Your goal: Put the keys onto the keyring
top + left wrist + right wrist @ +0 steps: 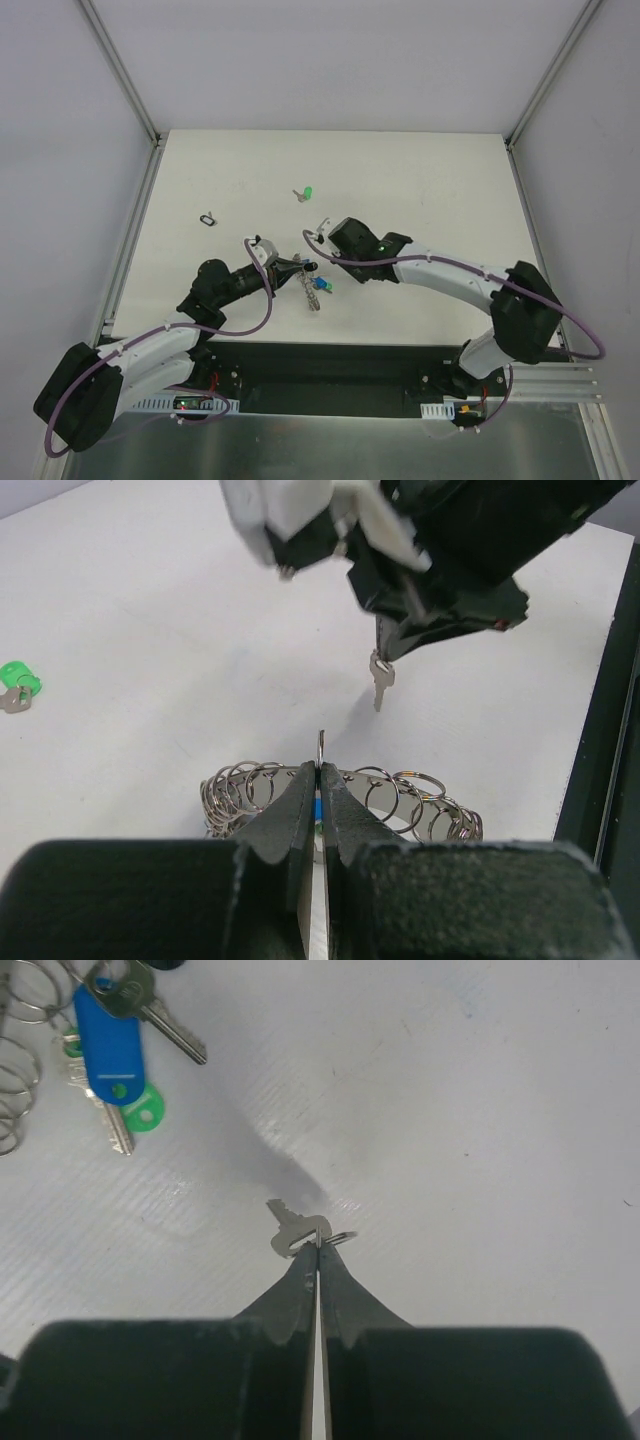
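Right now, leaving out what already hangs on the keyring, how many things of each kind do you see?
Keyring: 1
Keys: 3, a green key and a black-tagged key lying loose, and a silver key in the right tool
Total: 4

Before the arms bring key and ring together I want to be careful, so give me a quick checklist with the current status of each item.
1. The left gripper is shut on the keyring: ok.
2. The right gripper is shut on a silver key: ok.
3. Held key threaded on the keyring: not ok, they are apart.
4. Held key lined up with the ring's open end: cannot tell.
5. The green-headed key is on the ring: not ok, it lies loose on the table.
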{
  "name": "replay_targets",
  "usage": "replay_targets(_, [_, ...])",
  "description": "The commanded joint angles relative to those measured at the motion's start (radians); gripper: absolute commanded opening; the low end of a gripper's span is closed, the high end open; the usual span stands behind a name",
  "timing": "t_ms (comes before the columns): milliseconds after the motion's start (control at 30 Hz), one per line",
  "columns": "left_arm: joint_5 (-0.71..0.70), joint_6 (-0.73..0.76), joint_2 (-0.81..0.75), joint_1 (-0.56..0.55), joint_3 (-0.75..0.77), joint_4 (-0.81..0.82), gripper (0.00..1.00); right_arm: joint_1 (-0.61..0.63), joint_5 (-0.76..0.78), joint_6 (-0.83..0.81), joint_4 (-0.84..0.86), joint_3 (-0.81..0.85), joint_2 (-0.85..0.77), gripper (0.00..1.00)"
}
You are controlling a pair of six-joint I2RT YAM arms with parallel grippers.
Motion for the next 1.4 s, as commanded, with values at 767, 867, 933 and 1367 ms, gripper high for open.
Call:
replay_targets(767, [0.439, 0.132, 0.109, -0.002, 0.419, -0.367, 0.00, -0.369, -1.086, -0.031, 0.539, -0.301, -0.634, 0.01])
replay_targets(867, [0.475, 0.201, 0.101, -0.002, 0.472, -0.469, 0.00, -0.382, -1.160, -0.039, 0.548, -0.278, -0.617, 0.01])
replay_targets(933, [0.477, 0.259, 0.095, -0.002, 0.525, -0.607, 0.00, -0.389, -1.221, -0.044, 0.550, -0.249, -0.589, 0.01])
replay_targets(1367, [0.601, 0.529, 0.089, -0.001, 0.591, -0.790, 0.00, -0.370, -1.304, -0.088, 0.554, -0.167, -0.511, 0.01])
